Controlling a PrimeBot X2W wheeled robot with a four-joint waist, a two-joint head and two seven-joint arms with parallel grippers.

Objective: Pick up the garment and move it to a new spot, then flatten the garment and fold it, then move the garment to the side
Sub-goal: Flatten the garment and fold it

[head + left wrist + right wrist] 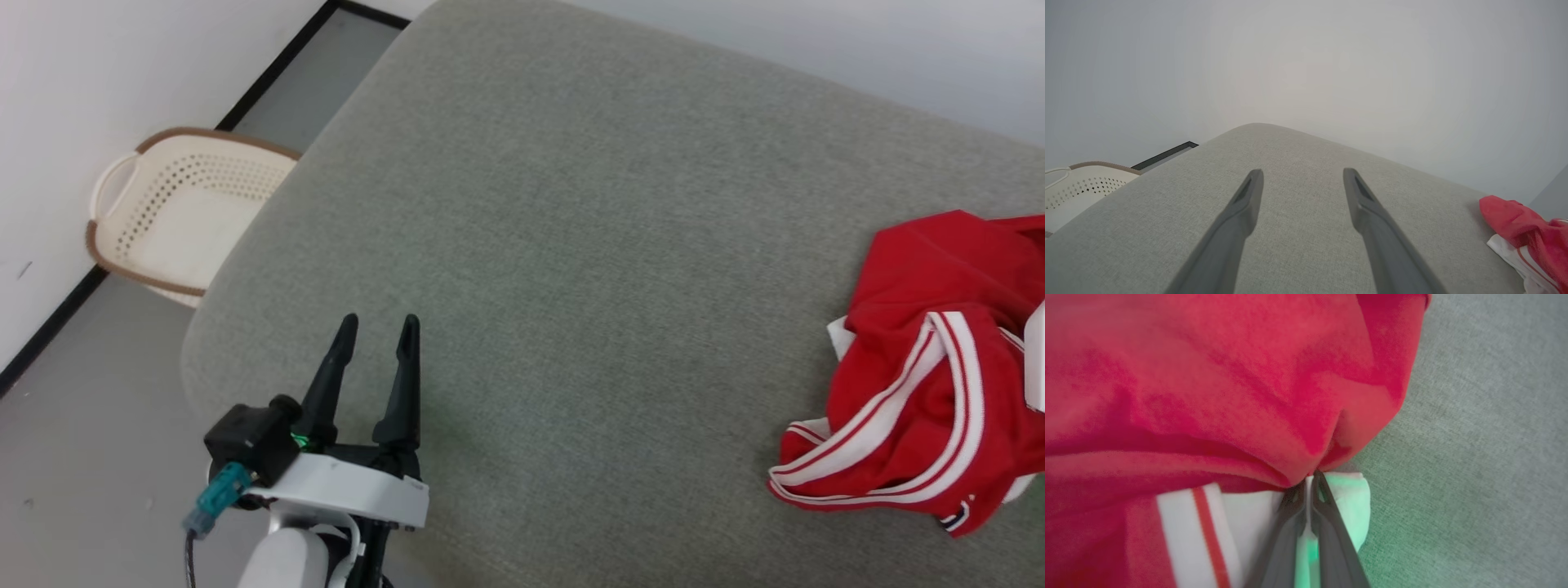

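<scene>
The right gripper pinches the garment tight; the left gripper is spread wide. It hangs over the grey cushion.

This looks like a plain indoor room set up for laundry work, homely in its props but bare in its finish. A wide grey fabric cushion with rounded corners, much like a bed or ottoman top, serves as the work surface. Beside it, by the wall, a cream perforated basket with a brown rim sits on a smooth grey floor. The wall is blank white, edged at the bottom by a black skirting. A crumpled red-and-white garment lies on the cushion.
</scene>
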